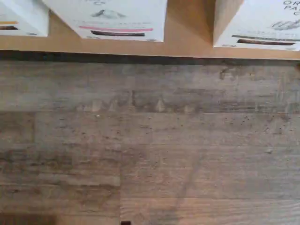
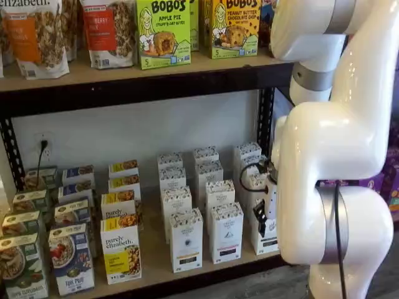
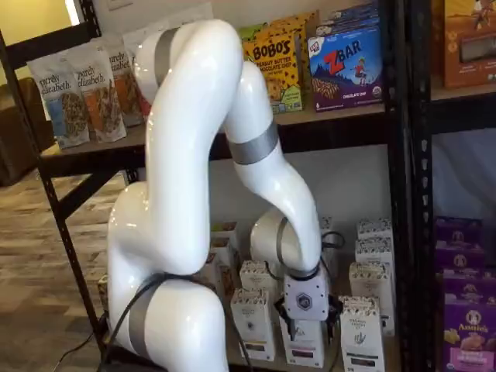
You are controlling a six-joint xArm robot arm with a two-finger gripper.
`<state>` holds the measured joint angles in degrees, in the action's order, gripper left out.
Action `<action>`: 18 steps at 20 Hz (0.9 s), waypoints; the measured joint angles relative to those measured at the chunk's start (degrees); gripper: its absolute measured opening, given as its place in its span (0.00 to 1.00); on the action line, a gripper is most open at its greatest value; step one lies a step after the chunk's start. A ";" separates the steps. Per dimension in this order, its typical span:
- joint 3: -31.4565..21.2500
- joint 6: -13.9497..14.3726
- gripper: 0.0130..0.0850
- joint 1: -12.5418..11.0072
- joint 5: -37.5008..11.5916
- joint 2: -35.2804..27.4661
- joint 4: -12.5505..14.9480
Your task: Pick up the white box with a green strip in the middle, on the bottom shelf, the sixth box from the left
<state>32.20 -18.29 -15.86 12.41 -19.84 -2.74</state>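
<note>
The white box with the dark green band stands at the front right of the white cartons on the bottom shelf (image 2: 156,265). In a shelf view it (image 2: 267,240) is partly hidden by my gripper (image 2: 260,215) and arm. In a shelf view it (image 3: 361,335) stands just right of my gripper (image 3: 306,319), which hangs low in front of the front row. Black finger parts show beside the white body, with an open gap between them, and no held box shows. In the wrist view the green-banded box (image 1: 262,28) stands on the tan board (image 1: 187,47), with floor below.
A like carton with a pinkish band (image 1: 115,21) (image 2: 225,232) stands beside the target, and a yellowish-banded one (image 2: 186,240) further left. Green and blue cereal boxes fill the shelf's left, with Purely Elizabeth boxes right of them. A black rack post (image 3: 403,194) and purple boxes (image 3: 465,310) are at the right.
</note>
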 joint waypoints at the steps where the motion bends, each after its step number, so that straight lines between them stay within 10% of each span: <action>1: 1.18 -0.40 1.00 -0.25 0.20 -1.23 -0.12; 5: 5.84 -0.41 1.00 -1.33 0.03 -5.83 1.02; 7: 7.46 -5.15 1.00 -1.00 -0.97 -7.58 -4.12; 12: 12.19 5.13 1.00 -3.21 0.26 -11.34 8.52; 18: 17.82 9.52 1.00 -4.34 0.59 -15.67 14.28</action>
<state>50.03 -8.77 -20.20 13.00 -35.51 11.54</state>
